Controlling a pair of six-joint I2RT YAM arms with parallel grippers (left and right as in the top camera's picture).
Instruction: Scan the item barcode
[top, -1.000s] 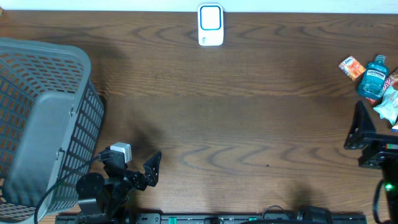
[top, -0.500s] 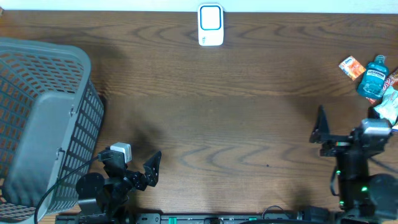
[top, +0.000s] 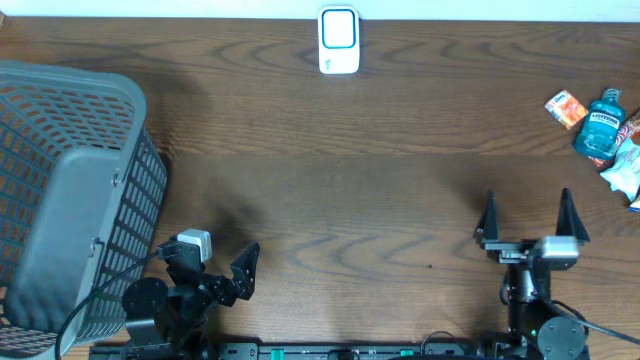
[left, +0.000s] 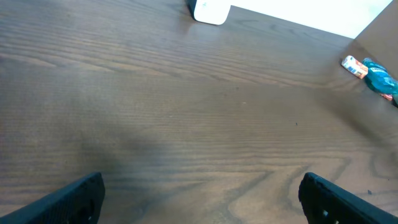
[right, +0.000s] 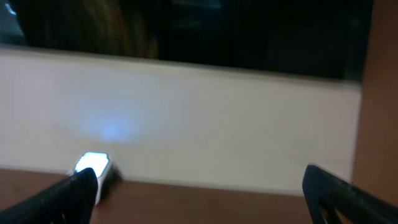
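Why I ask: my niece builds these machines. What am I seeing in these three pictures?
The machine is a two-armed robot at a wooden table. One picture looks down from above; the other two come from a camera on each wrist. On the table are a grey basket at the left, a white device, likely the scanner, at the far edge, and a blue bottle with small packets at the right. The left claw and the right claw are both open and hold nothing.

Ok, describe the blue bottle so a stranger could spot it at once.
On the brown wooden table, go to the cluster of small items at its right edge. The teal-blue plastic bottle lies beside an orange packet, the only bottle there.
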